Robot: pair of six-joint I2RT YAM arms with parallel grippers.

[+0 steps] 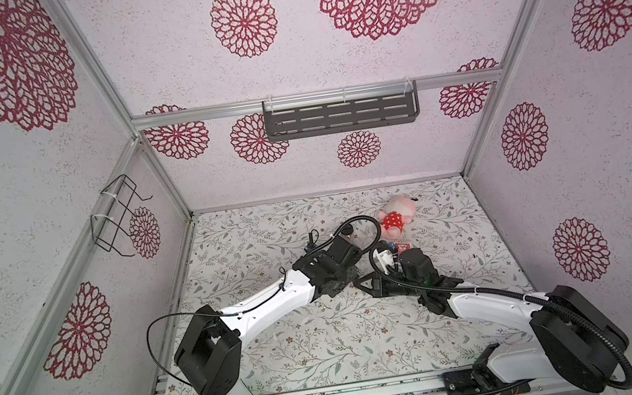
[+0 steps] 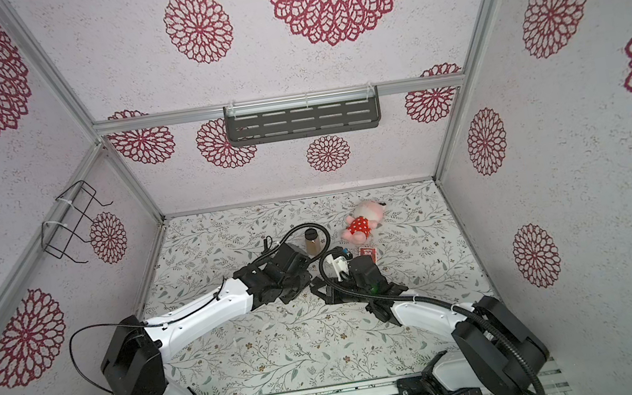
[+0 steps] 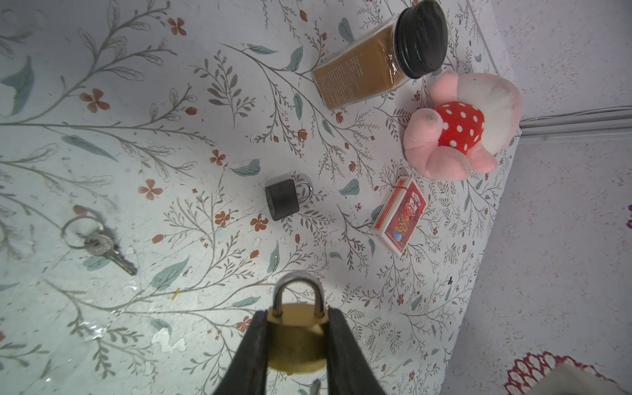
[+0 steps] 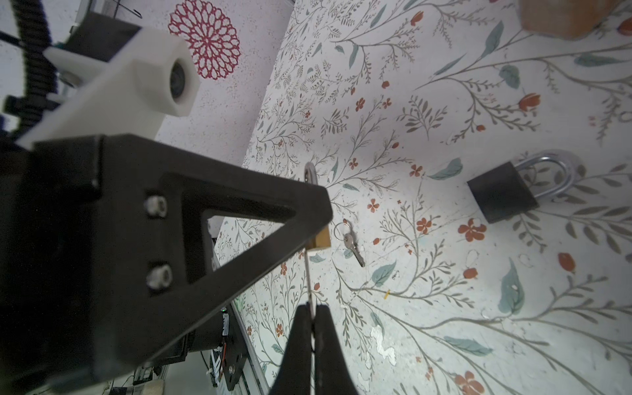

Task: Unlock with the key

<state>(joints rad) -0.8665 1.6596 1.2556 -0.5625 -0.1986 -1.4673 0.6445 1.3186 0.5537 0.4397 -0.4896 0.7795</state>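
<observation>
A brass padlock (image 3: 295, 338) with a silver shackle hangs above the table, and my left gripper (image 3: 297, 313) is shut on its body from both sides. In the right wrist view the same padlock (image 4: 319, 239) peeks out behind the left gripper's black finger (image 4: 239, 212). My right gripper (image 4: 311, 307) is shut on a thin silver key (image 4: 308, 280) seen edge-on. The blade runs up to the padlock's underside; whether it is inside the keyhole is hidden. In both top views the two grippers meet at mid-table (image 1: 355, 278) (image 2: 309, 284), and the padlock and key are hidden there.
On the floral table lie a black padlock (image 3: 285, 198) (image 4: 502, 191) and a second key on a ring (image 3: 99, 244) (image 4: 352, 242). Farther back are a spice jar (image 3: 376, 65), a pink plush toy (image 3: 458, 130) and a red card pack (image 3: 400, 219).
</observation>
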